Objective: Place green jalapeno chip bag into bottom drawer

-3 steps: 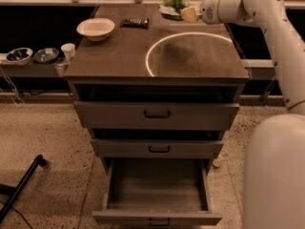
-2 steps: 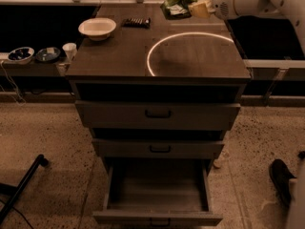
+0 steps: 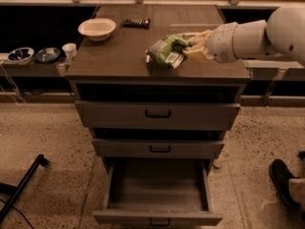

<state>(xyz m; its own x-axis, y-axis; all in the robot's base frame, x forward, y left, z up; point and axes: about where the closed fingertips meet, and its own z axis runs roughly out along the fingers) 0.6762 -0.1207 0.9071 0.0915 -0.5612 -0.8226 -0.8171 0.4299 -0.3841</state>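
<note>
— Where's the bag?
— My cream two-finger gripper [image 3: 193, 46] is pinched on the crinkly light-green foil chip bag [image 3: 166, 51], at the dark cabinet top's [image 3: 119, 56] front right. The deep grey bottom drawer [image 3: 157, 217] stands pulled out.

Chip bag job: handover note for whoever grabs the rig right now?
The hand is shut on the green jalapeno chip bag at the front of the cabinet top.
The bottom drawer is pulled open, the bag not yet in it.
Done: grasp, drawer open.
Left: bring the bag out past the front edge, lower it, release into the drawer.
</note>
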